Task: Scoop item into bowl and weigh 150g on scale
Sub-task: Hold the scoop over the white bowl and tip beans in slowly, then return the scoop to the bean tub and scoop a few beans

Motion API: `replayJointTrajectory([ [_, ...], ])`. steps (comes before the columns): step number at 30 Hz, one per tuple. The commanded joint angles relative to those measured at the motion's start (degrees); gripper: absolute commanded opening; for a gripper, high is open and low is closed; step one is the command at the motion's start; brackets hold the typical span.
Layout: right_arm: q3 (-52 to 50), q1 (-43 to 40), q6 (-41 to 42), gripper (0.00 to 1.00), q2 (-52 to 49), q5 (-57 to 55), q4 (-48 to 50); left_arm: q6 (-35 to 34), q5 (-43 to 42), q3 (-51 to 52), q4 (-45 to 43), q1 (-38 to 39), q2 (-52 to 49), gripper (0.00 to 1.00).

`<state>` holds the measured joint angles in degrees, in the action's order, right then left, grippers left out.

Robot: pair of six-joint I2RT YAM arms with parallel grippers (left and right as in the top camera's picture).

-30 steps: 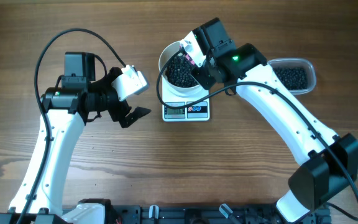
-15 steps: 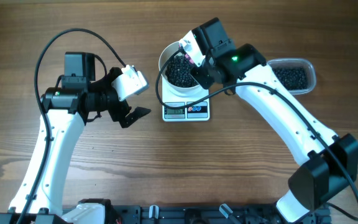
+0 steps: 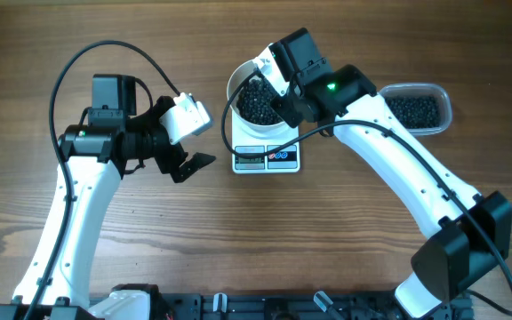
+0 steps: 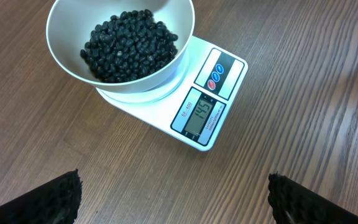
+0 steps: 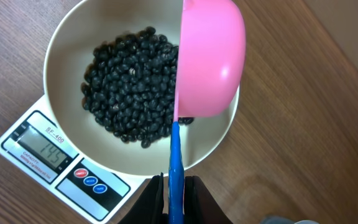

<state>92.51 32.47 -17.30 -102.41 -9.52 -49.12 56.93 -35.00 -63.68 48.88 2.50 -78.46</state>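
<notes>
The white bowl (image 3: 236, 82) stands on the white scale (image 3: 267, 158) and holds a heap of black beans, the item (image 3: 258, 103). My right gripper (image 5: 175, 186) is shut on the blue handle (image 5: 175, 155) of a pink scoop (image 5: 210, 59). The scoop is turned on its side over the bowl's right rim (image 5: 225, 134). Three digits are lit on the scale's display (image 4: 199, 115). My left gripper (image 4: 174, 183) stands open over bare wood, in front and to the left of the scale (image 4: 207, 112), with nothing between its fingers. In the overhead view the left gripper (image 3: 194, 166) sits left of the scale.
A clear plastic tub (image 3: 447, 105) with more black beans stands at the back right, beside the right arm. The right arm's cable (image 3: 416, 147) loops over the table. A black rail (image 3: 256, 307) runs along the front edge.
The right gripper and scoop have stayed over the bowl. The left arm has not moved.
</notes>
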Motion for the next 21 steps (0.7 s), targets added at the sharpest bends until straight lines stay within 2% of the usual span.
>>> replayJointTrajectory([
  [1,1.77,-0.15,0.15,0.04,1.49,-1.20,0.50,1.16,-0.26,0.11,0.04,-0.28,-0.33,1.00],
  [6,1.77,-1.62,5.25,0.04,1.62,0.02,0.70,1.18,-0.26,0.11,0.04,-0.28,-0.33,1.00],
  [10,1.77,-5.99,9.97,0.04,3.28,7.17,0.44,1.18,-0.26,0.11,0.04,-0.28,-0.33,1.00],
  [15,1.79,-17.46,16.44,0.04,8.04,13.62,-4.31,1.18,-0.26,0.11,0.04,-0.28,-0.33,1.00],
  [21,1.77,-31.36,16.39,0.04,11.56,16.76,-13.81,1.18,-0.26,0.11,0.04,-0.28,-0.33,1.00],
])
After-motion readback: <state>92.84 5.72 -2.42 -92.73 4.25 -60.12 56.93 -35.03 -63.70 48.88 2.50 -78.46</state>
